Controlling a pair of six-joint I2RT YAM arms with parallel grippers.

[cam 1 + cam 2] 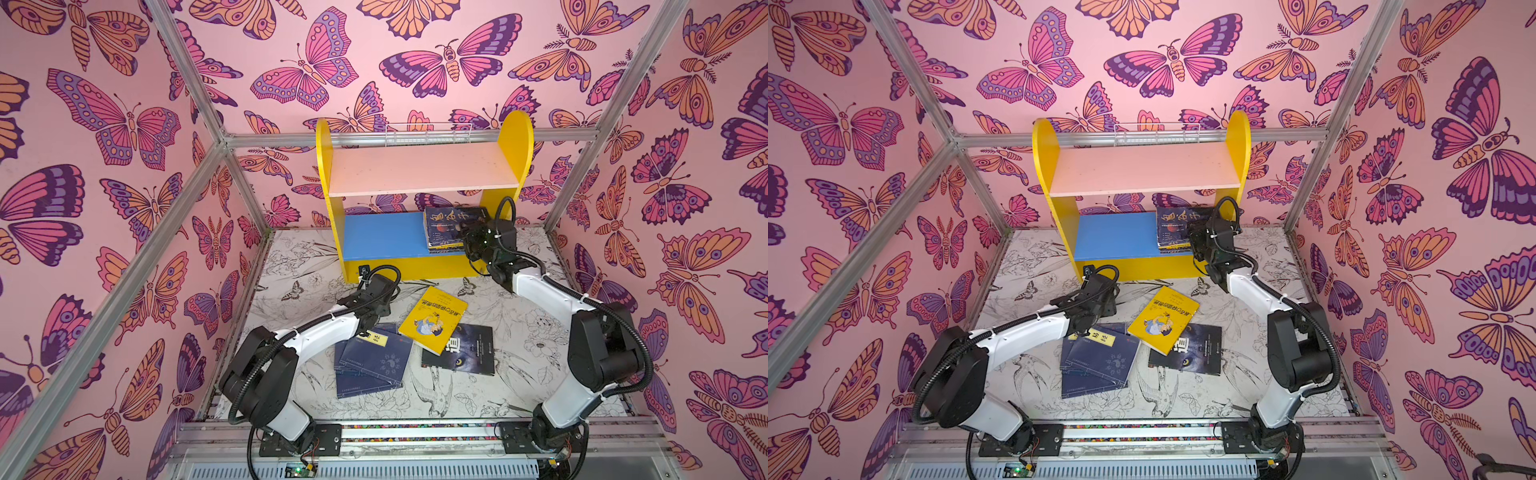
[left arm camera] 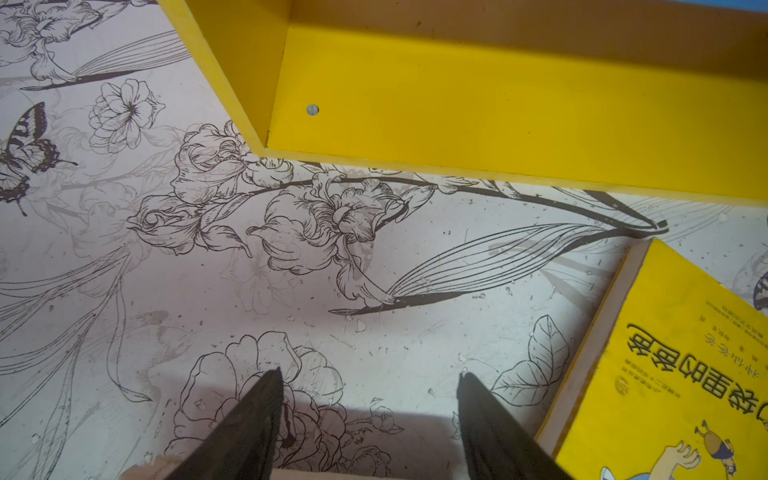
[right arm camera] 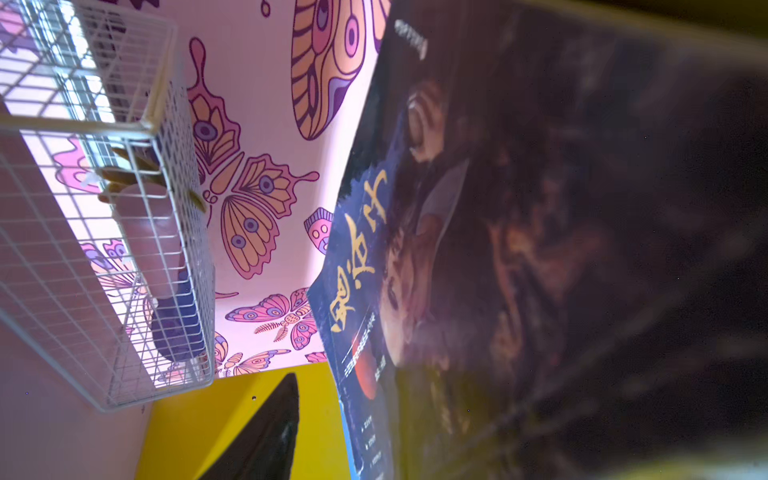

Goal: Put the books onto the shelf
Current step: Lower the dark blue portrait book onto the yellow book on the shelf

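The shelf stands at the back, its pink upper board bare. On the right end of its blue lower board lies a short stack of dark books. My right gripper is at that stack, open. One finger stands off the top book's dark-blue cover; the other finger is hidden behind it. My left gripper hangs open and empty over the floor before the shelf's left front corner. A yellow book, navy books and a black book lie on the floor.
A white wire basket hangs behind the shelf's top. Aluminium frame posts and butterfly-papered walls close the cell in on three sides. The yellow book overlaps the navy and black ones.
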